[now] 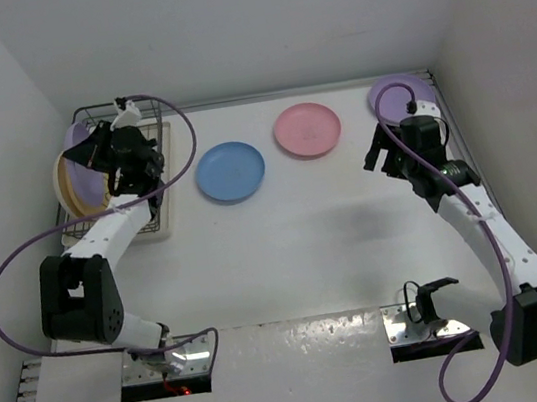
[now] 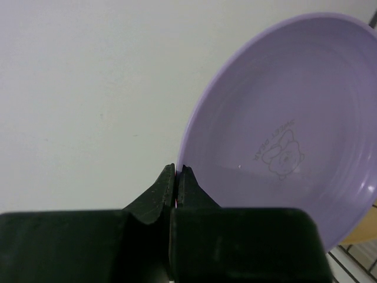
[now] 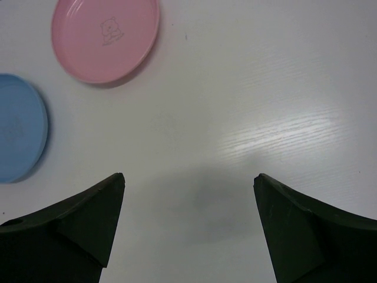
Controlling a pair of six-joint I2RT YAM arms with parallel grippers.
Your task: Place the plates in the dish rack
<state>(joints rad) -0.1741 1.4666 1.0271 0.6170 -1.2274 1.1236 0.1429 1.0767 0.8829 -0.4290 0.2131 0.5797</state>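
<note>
- The left tool (image 2: 177, 172) has its fingers pressed together with a plate's rim between them. Its tips pinch the rim of the purple plate (image 2: 283, 135).
- That plate stands tilted in the dish rack (image 1: 94, 113) at the upper left of the overhead view, near the cream plate (image 1: 62, 186).
- The step looks like settling this plate into its slot. A light nudge at the rim should do it, whereas a hard push may tip it onto its neighbour.
- The right tool (image 3: 188, 177) is spread wide and empty above the bare tabletop (image 1: 304, 236) at the right.
- The pink plate (image 3: 106, 38) and blue plate (image 3: 20, 127) lie flat near the centre, and the other purple plate (image 1: 396, 91) lies in the upper right corner.
- Flat plates offer little to pinch, so one finger probably has to slip under a rim.
</note>
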